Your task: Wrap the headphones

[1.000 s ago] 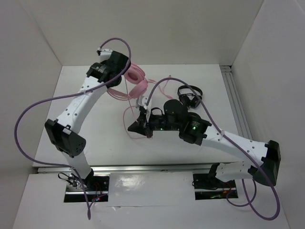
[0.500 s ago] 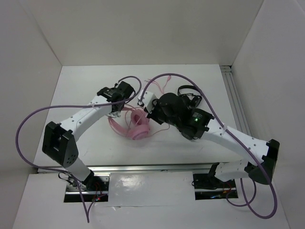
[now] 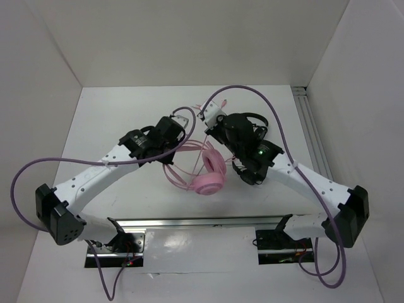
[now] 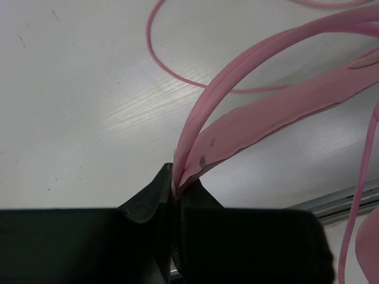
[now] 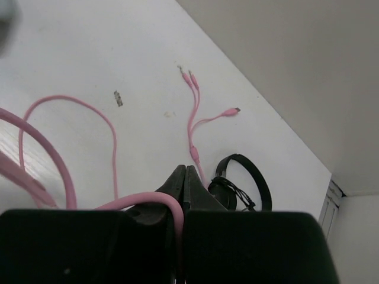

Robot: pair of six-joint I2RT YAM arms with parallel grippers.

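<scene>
The pink headphones hang low over the middle of the table, earcups together. My left gripper is shut on the pink headband, which sits pinched between the fingertips in the left wrist view. My right gripper is just behind the headset. In the right wrist view it is shut on the thin pink cable, which runs down between its jaws. More cable loops over the table, and its plugs lie farther back.
Small black headphones lie just right of my right gripper and also show in the right wrist view. White walls enclose the table on three sides. A metal rail runs along the right edge.
The headset has moved from the back left to the front middle, carried by my left gripper. My right gripper has moved back and right, holding the cable.
</scene>
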